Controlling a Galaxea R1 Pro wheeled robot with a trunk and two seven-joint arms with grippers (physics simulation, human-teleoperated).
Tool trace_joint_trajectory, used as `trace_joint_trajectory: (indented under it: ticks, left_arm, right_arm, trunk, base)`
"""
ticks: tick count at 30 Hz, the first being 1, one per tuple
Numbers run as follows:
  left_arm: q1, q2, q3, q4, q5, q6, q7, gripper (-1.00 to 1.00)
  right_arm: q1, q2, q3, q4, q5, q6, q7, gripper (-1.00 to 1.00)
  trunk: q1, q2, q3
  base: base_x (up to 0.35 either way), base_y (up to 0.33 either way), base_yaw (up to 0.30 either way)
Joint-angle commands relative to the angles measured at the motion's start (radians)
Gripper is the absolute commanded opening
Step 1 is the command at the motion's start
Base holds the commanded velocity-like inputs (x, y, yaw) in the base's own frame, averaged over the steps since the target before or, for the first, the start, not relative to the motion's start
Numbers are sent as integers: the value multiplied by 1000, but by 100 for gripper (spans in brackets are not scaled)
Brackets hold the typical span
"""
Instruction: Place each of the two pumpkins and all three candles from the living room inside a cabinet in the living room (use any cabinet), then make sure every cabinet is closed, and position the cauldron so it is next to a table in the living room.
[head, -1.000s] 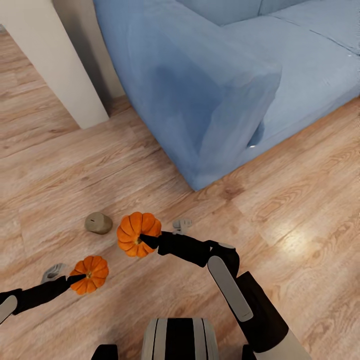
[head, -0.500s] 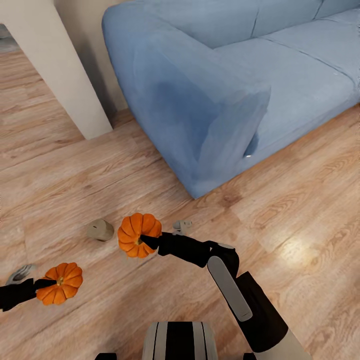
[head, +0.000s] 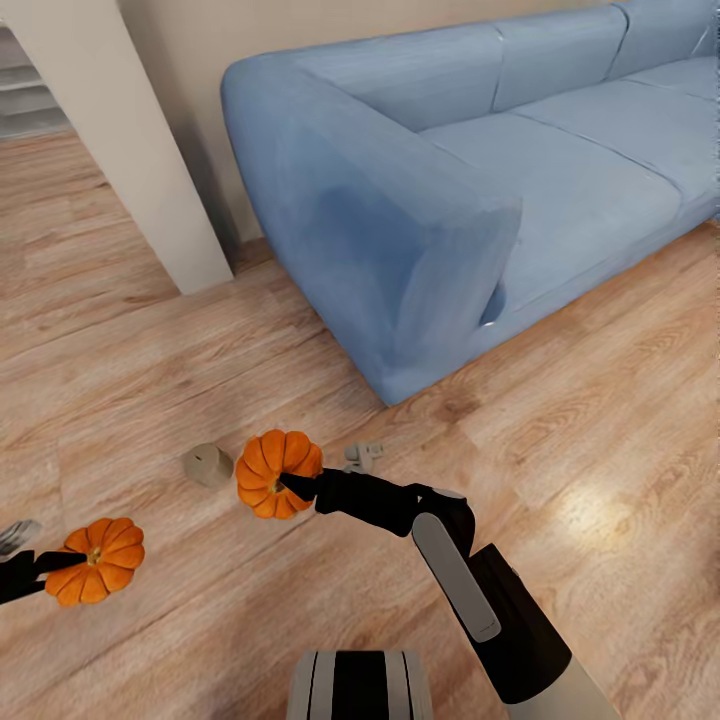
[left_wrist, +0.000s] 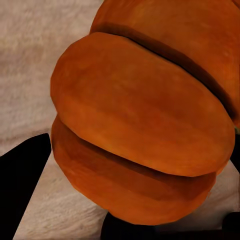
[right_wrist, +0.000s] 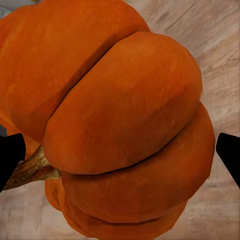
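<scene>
Both orange ribbed pumpkins are held above the wooden floor. My right gripper (head: 292, 487) is shut on one pumpkin (head: 277, 472) near the middle of the head view; up close the same pumpkin (right_wrist: 120, 120) sits between the dark fingers. My left gripper (head: 55, 566) is shut on the other pumpkin (head: 95, 573) at the lower left edge, and that pumpkin (left_wrist: 140, 125) looms large in the left wrist view. A stubby tan candle (head: 208, 465) lies on the floor just left of the right-hand pumpkin. The cabinet and the cauldron are out of view.
A blue sofa (head: 450, 200) takes up the upper right, its armrest corner close beyond my right gripper. A white pillar or wall end (head: 130, 150) stands at the upper left. Open wood floor (head: 600, 420) stretches to the right and left.
The head camera has tilted up, showing more of the sofa. My left arm has drawn back to the left and lower with its pumpkin. The right arm holds steady.
</scene>
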Motion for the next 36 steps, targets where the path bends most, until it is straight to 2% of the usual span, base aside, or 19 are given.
trace_joint_trajectory:
  ticks: [1, 5, 10, 27, 36]
  left_arm:
    - [-1, 2, -5, 1, 5, 10, -5, -100]
    - [-1, 8, -6, 1, 3, 23, -12, -100]
    - [-1, 39, -9, 1, 5, 57, -15, -100]
    - [-1, 42, -10, 1, 5, 60, -15, -100]
    - [-1, 47, -10, 4, 2, 70, -14, -100]
  right_arm:
    - [0, 0, -1, 0, 3, 5, 3, -100]
    - [0, 1, -1, 0, 3, 5, 2, -100]
    - [0, 2, -1, 1, 3, 6, 1, -100]
    - [0, 2, -1, 1, -32, 8, -1, -100]
    - [0, 2, 1, 3, -32, 7, -77, -100]
  trunk:
    - [-1, 0, 3]
    - [-2, 1, 19]
    - [-5, 2, 38]
    - [-12, 6, 104]
    - [-16, 8, 140]
  base:
    - [-8, 1, 0]
    - [-3, 0, 0]
    - [-95, 11, 0]
    - [-276, 8, 0]
    - [-17, 0, 78]
